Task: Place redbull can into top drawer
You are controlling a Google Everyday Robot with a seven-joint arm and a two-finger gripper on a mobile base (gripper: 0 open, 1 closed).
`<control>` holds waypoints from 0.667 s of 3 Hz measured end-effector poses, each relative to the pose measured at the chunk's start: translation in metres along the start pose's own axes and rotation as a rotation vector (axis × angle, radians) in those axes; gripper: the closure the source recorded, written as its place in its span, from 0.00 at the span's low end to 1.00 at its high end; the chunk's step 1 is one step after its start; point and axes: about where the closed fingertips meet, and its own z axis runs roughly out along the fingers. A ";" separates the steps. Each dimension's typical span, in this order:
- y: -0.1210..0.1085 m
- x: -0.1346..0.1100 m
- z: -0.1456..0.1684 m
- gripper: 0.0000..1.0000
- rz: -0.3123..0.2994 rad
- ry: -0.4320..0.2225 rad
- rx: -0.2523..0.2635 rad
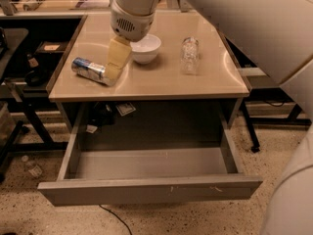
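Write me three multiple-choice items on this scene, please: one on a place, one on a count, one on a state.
1. Where is the redbull can?
A. on the floor
B. lying on the table, left of the white bowl
C. held in the air

2. How many loose things are on the table?
A. one
B. three
C. five

3. The top drawer is:
A. pulled open, nearly empty
B. shut
C. open, with the can inside

Answers:
1 B, the can lies on its side, with the gripper well above its right end.
2 B, can, bowl and glass jar.
3 A, its floor is mostly bare.
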 end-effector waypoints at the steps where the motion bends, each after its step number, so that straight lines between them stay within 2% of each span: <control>1: -0.004 -0.044 0.013 0.00 -0.044 -0.041 -0.025; 2: -0.004 -0.045 0.013 0.00 -0.045 -0.042 -0.024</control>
